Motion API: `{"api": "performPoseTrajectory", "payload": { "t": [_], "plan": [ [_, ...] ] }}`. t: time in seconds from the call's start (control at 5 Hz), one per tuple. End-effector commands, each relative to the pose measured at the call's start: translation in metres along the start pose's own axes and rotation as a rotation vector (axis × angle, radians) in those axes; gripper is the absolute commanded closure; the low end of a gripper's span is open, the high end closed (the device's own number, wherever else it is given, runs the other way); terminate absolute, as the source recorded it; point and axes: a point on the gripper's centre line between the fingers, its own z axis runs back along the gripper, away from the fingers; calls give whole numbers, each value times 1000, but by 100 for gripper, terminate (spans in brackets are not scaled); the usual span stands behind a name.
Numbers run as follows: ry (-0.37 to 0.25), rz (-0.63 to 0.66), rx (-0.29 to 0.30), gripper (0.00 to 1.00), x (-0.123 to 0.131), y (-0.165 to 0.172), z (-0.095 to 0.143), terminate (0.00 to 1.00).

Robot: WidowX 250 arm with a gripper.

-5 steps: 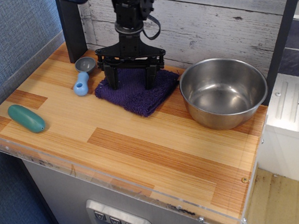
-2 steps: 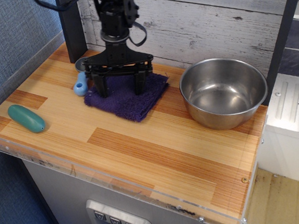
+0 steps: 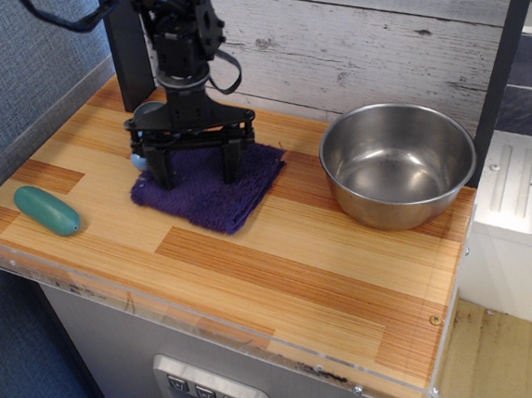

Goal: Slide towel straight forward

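I am working over the table (image 3: 283, 281), whose wooden top fills most of the frame. The steel bowl (image 3: 398, 162) is sitting at centre right, well apart from my work. The towel (image 3: 211, 187) is lying left of centre, one corner pointing toward the lower edge of the frame. My gripper (image 3: 198, 175) is standing directly above it, spread wide, both fingertips pressing down into the cloth rather than pinching it. The green oval piece (image 3: 47, 210) is lying at far left.
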Motion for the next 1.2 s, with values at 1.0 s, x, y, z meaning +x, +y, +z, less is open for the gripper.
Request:
{"api": "performPoseTrajectory", "payload": {
  "t": [1.0],
  "plan": [
    [-90, -71, -125, 0, -41, 7, 55, 0]
  ]
}}
